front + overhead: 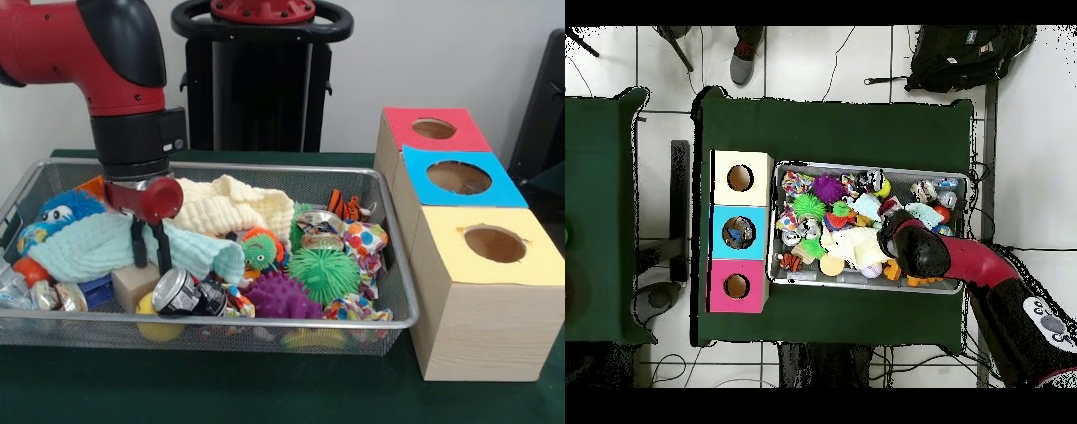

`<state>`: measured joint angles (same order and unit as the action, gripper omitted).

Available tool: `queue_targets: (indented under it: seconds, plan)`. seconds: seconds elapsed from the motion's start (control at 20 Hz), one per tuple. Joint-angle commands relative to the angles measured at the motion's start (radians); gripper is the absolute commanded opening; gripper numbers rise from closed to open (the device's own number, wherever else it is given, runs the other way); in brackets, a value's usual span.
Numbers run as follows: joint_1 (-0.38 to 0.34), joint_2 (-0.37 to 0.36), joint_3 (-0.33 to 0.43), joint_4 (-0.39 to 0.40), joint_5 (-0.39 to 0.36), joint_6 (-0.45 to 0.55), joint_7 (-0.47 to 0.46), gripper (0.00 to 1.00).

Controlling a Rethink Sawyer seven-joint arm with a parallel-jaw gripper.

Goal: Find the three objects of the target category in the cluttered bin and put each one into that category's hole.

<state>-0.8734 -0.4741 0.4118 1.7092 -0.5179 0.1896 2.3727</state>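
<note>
The wire mesh bin [265,165] is full of mixed toys; it also shows in the overhead view [865,168]. A crumpled clear plastic bottle [11,287] lies at the bin's left end, partly cut off by the frame edge. Other bottles are hidden in the clutter. My gripper [151,252] hangs from the red arm over the left part of the bin. Its two dark fingers [139,243] are apart, with their tips down at a wooden block, in front of a pale teal cloth [97,247]. The red-topped hole [433,129] is in the farthest wooden box to the right of the bin and also shows overhead [736,287].
The blue-topped hole [459,177] and the yellow-topped hole [494,244] are in the nearer boxes. The bin holds a crushed can [181,293], a green spiky ball [325,272], a purple spiky ball [281,296], a cream cloth [234,205] and a blue plush [66,210]. A person's shoe [745,65] shows overhead.
</note>
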Motion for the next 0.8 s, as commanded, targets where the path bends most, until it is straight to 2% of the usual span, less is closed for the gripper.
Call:
queue_targets:
  seconds: [0.05,0.5,0.8]
  plan:
    - [-0.046,0.151,-0.108,0.219,-0.004,0.156,0.009,1.00]
    - [-0.046,0.172,-0.084,0.251,0.089,0.109,0.050,1.00]
    - [-0.015,0.128,-0.094,0.261,0.140,0.122,0.058,1.00]
